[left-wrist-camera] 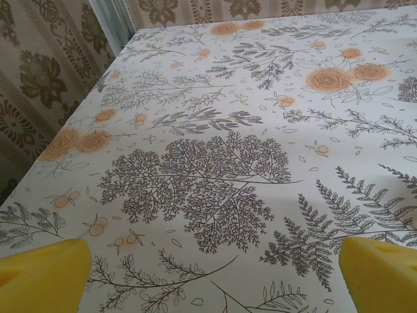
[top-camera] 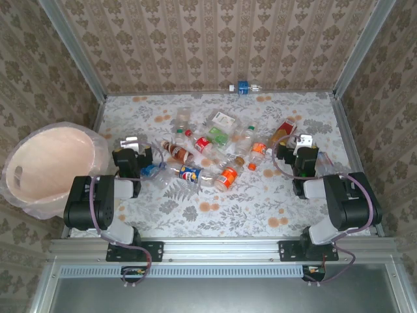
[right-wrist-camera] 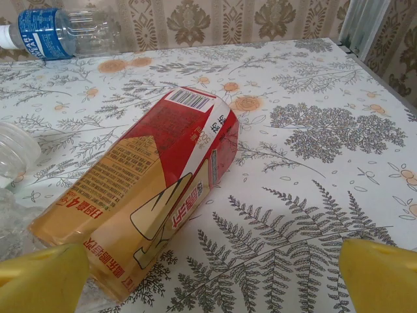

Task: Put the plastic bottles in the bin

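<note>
My left hand point(top-camera: 132, 145) is wide apart and holds nothing, low over the flowery bench point(top-camera: 260, 208). My right hand point(top-camera: 301, 142) is wide apart too, with nothing in it. A red and gold carton point(right-wrist-camera: 163, 189) lies on its side just in front of it. The plastic bottles point(top-camera: 208, 153) lie in a heap between my hands. One blue bottle point(top-camera: 244, 87) lies by the far wall. The bin point(top-camera: 62, 153) stands at the left, beside my left arm.

Walls point(top-camera: 195, 45): standing on three sides, carrying beige damask wallpaper in vertical bands. Aluminium posts point(top-camera: 73, 47): running up the two far corners, leaning outward. Table point(top-camera: 260, 215): wearing a white cloth printed with grey ferns and orange roses. Aluminium rail point(top-camera: 221, 246): lying along the near edge. Light: falling soft and even.
</note>
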